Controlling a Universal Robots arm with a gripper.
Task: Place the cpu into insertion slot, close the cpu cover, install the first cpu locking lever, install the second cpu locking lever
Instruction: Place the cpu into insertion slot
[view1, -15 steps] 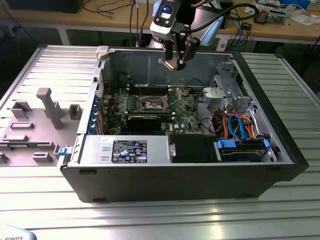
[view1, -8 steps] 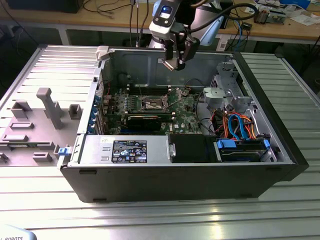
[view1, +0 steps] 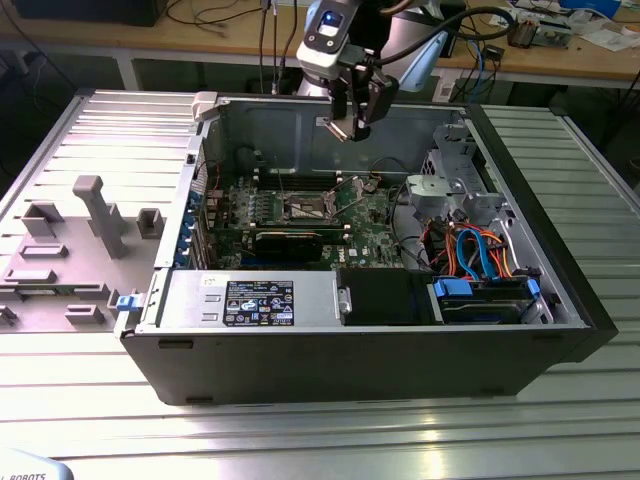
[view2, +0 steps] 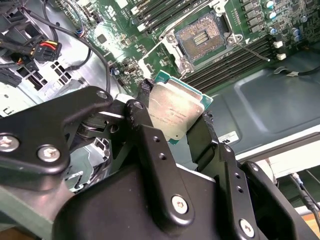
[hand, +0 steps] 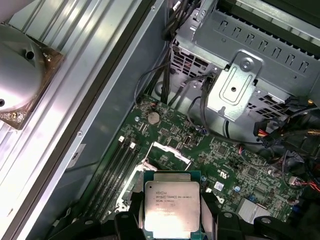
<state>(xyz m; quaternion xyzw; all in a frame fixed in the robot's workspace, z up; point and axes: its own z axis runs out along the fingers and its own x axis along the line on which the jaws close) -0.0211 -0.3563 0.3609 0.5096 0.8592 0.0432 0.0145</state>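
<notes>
Silvery-grey metal faces the camera as the cpu, a green rim showing round its metal top, sits pinched between the two black fingers of a robot arm's hand. The hand grips the chip by two opposite edges. In the exterior view the hand hovers well above the insertion slot, over an open computer case that lies on its side on the ribbed metal bench. The chip is clear of the slot and touches nothing but the fingers.

The slot is a dark square with a silvery rim, set in the green circuit board. It lies uncovered, and its field of contacts is bare in the second wrist view. The cpu cover stands raised at the slot's edge, on the exterior view's right of it. Long narrow memory slots run just beside the slot.

Farther from the slot, toward the exterior view's right, a silvery drive cage and a bundle of orange and blue cables occupy the end of the case. Well apart from the slot, outside the case on the exterior view's left, grey fixture blocks stand on the bench.
</notes>
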